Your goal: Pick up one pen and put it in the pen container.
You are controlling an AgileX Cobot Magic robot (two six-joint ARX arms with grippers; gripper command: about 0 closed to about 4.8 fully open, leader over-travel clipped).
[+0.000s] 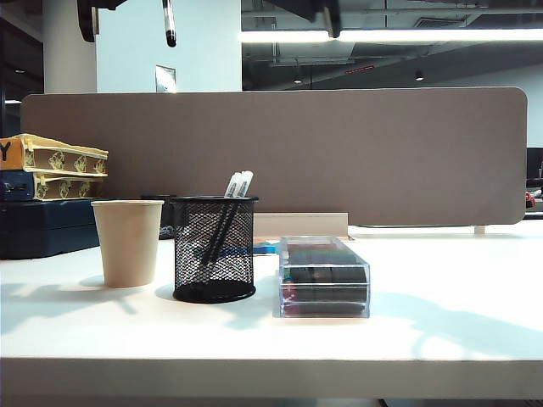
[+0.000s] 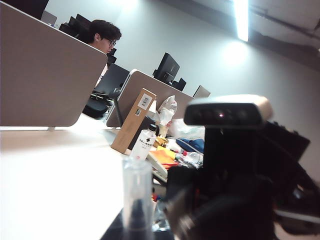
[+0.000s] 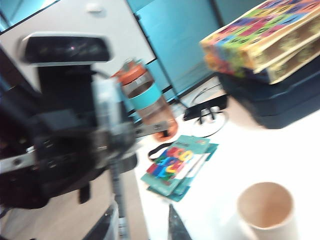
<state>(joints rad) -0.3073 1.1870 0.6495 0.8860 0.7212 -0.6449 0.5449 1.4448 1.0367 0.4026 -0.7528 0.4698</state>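
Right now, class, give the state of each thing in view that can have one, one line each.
pen: off the table, hanging upright high on the left, tip down.
left gripper: at the pen, apparently shut on it.
right gripper: beside the pen, jaws open.
mesh cup: upright, two pens inside.
paper cup: upright, empty.
clear box: lid on, things inside.

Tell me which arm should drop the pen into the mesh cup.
Left. The pen hangs from the left gripper at the exterior view's top edge, just left of above the mesh cup. The right gripper sits apart, further right.
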